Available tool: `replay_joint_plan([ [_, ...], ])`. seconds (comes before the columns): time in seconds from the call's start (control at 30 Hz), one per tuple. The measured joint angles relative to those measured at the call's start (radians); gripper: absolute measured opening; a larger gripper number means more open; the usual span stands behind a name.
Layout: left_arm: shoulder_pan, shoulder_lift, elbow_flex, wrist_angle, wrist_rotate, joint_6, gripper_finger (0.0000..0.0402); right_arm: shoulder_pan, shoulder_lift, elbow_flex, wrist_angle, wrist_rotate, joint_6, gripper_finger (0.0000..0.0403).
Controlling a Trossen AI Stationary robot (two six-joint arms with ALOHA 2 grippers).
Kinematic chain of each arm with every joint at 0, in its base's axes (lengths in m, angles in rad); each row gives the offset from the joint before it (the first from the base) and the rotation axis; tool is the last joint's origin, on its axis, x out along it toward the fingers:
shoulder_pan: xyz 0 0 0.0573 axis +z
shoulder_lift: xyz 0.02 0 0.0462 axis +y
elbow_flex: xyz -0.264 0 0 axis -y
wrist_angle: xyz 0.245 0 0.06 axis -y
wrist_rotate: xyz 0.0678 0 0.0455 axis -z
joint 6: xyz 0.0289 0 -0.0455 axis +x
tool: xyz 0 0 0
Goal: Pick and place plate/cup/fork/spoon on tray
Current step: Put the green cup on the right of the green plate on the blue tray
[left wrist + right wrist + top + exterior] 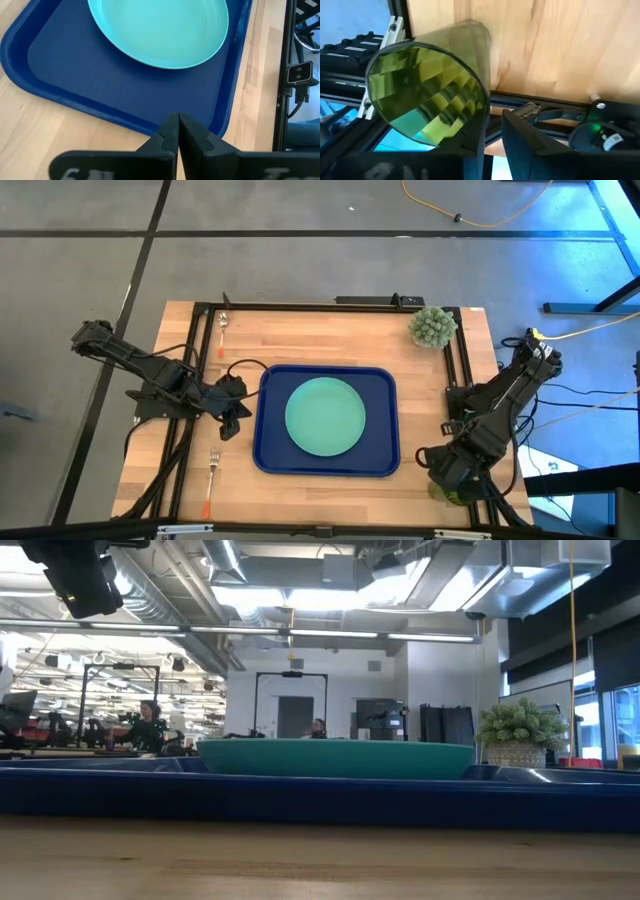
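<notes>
a grey floor surrounds the light wooden worktop (330, 340), which carries a black frame along its edges. the low view looks across the worktop into a large hall with ceiling lights and seated persons far behind.

the tray (270, 435) lies at the middle of the worktop. the plate (325, 416) rests flat inside the tray, centred, with blue tray floor visible all around it. the spiky ball plant (433, 326) stands beyond the tray's far right corner, well apart from it.

the spoon (222, 330) lies on the worktop beyond the tray's far left corner. the fork (211, 477) lies on the worktop off the tray's near left corner, tines toward the far side. both are outside the tray.

the left end effector (236, 412) sits just beside the tray's left rim, fingers pressed together, holding nothing.

the right end effector (447, 478) is off the tray's near right corner, at the worktop edge. the cup (432, 87) is upright there, its wall between the fingers (520, 135), which stand apart; whether they grip it cannot be told.
</notes>
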Motion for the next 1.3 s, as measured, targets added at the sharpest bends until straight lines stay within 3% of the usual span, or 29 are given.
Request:
replay_joint_plan([
  [0.5,0.0,0.0,0.0,0.0,-0.018,-0.01,0.0,0.0,0.0,-0.143,0.142,-0.01,0.005,0.0065],
  [0.73,0.0,0.0,0.0,0.001,-0.018,-0.012,0.0,-0.038,0.0,-0.167,0.143,-0.026,0.013,0.0014],
  [1.0,0.0,0.0,0.0,0.001,-0.018,-0.012,0.0,-0.139,0.0,-0.057,0.117,-0.024,-0.056,0.0011],
  [1.3,0.0,0.0,0.0,0.001,-0.018,-0.011,0.0,-0.368,0.0,0.144,-0.162,-0.059,-0.193,0.0011],
])
